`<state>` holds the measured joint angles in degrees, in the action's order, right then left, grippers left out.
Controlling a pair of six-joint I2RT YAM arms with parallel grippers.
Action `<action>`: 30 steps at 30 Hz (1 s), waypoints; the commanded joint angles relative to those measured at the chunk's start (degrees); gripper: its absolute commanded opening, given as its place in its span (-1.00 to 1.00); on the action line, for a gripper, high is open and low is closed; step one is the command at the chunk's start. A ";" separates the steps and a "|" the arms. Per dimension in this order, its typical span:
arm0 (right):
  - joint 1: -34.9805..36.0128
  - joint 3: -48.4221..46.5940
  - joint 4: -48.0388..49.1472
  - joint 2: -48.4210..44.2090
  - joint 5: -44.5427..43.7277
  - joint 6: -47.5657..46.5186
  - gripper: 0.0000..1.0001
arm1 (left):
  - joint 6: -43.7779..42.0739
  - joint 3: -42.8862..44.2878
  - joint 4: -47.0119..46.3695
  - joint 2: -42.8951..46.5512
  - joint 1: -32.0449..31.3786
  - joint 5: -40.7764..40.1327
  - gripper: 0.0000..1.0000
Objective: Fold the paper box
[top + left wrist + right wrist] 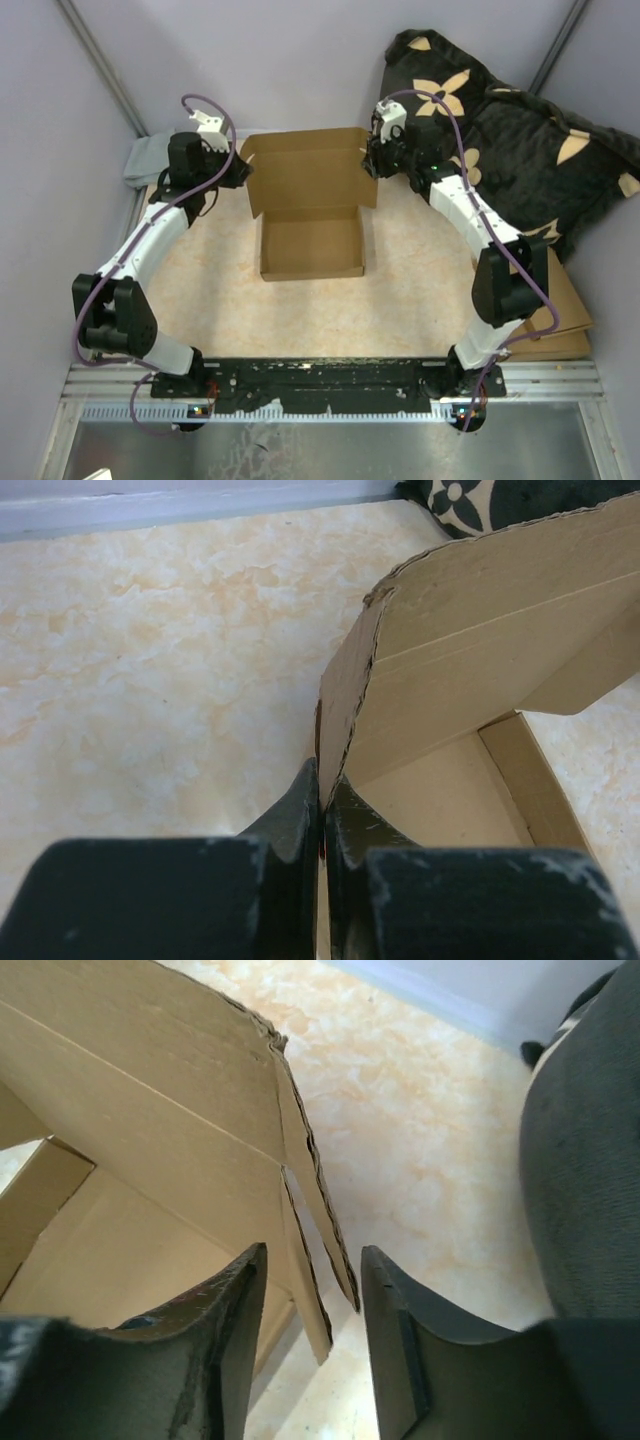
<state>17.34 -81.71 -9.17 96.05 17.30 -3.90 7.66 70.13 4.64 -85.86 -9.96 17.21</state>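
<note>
The paper box (310, 230) is a brown cardboard mailer, tray part formed near the table's middle, its lid standing open toward the back. My left gripper (240, 168) is shut on the lid's left side flap (345, 695), the cardboard edge pinched between the fingers (300, 815). My right gripper (372, 158) is open at the lid's right side; its fingers (235, 1310) straddle the right flap (320, 1230) without touching it. The tray's inside (450, 800) shows in both wrist views (110, 1250).
A black cushion with tan flower shapes (500, 120) lies at the back right. A stack of flat brown cardboard pieces (560, 320) lies at the right edge. A grey cloth (145, 160) sits at the back left. Walls enclose the table.
</note>
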 commanded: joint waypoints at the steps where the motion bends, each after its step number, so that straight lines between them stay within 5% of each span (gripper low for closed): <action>1: -0.29 -4.29 -2.12 1.96 3.83 0.54 -0.26 | -0.04 -1.07 -3.26 2.10 -0.66 1.30 -0.92; 5: -0.29 -6.74 -4.34 3.31 5.00 3.35 -0.79 | 0.86 -1.23 -3.83 2.03 -0.89 1.38 -0.93; 7: -0.25 -7.50 -4.74 3.50 4.59 5.57 -0.89 | 1.91 -1.22 -4.22 1.93 -1.15 1.61 -0.94; 18: 3.10 -10.13 -1.01 3.17 -5.37 13.43 -0.97 | 11.17 0.82 -8.17 0.93 -2.18 3.25 -0.85; 30: 6.47 -2.05 22.26 2.47 -13.94 10.86 -0.93 | 12.51 6.49 -11.35 -4.72 -2.96 0.35 -0.77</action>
<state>21.61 -83.81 -0.34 99.98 3.88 7.07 18.28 74.11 -3.25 -88.20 -11.40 15.35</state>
